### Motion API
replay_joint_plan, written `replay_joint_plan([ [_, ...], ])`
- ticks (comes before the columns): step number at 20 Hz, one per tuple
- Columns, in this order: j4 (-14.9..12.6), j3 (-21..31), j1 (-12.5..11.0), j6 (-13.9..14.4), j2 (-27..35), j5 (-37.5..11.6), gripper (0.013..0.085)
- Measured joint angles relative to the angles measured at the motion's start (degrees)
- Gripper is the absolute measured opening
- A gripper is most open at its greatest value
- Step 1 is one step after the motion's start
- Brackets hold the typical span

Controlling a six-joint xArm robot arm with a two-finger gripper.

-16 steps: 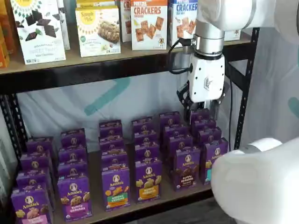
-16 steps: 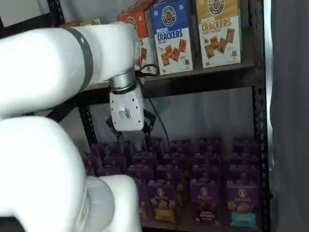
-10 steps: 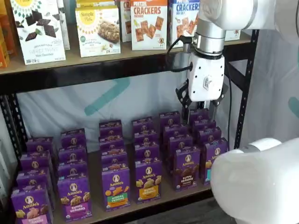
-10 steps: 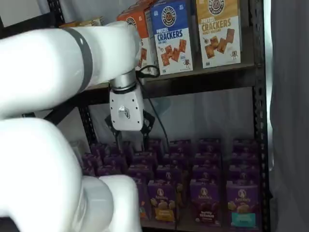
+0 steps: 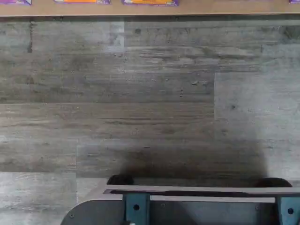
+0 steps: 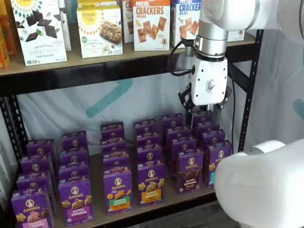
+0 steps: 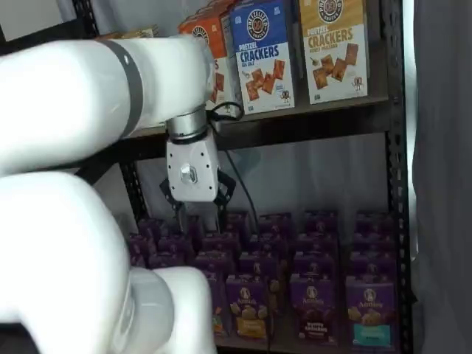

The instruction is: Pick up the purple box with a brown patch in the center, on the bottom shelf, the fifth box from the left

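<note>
The purple box (image 6: 190,172) with a dark brown centre band stands upright at the front of its column on the bottom shelf (image 6: 97,209); it also shows in the other shelf view as the purple box (image 7: 316,307) on the shelf board (image 7: 280,344). My gripper (image 6: 205,114) hangs above the rear boxes of the right-hand columns, well behind and above that carton. Its two black fingers stand apart, open, with nothing between them. In a shelf view the gripper (image 7: 199,217) shows the same gap. The wrist view shows box fronts only along its top edge, above floor planks.
Purple cartons fill the shelf in rows; an orange-band carton (image 6: 151,183) stands left of the target. Large cracker boxes (image 6: 151,24) line the upper board. A black rack upright (image 6: 248,95) rises at the right. A big white arm link (image 6: 261,190) blocks the foreground.
The gripper has shifted only slightly over the rear boxes. Its fingers stay apart and no carton has moved.
</note>
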Motion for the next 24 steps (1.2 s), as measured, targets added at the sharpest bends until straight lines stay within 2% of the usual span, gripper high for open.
replay_joint_plan([
  [9, 0.7, 2.2, -1.4, -1.6, 1.4, -2.7, 0.0850],
  [16, 0.0, 4.0, -2.5, -2.8, 0.9, -5.2, 0.0850],
  [24, -0.1, 5.3, -5.4, -5.7, 1.1, -6.7, 0.0850],
])
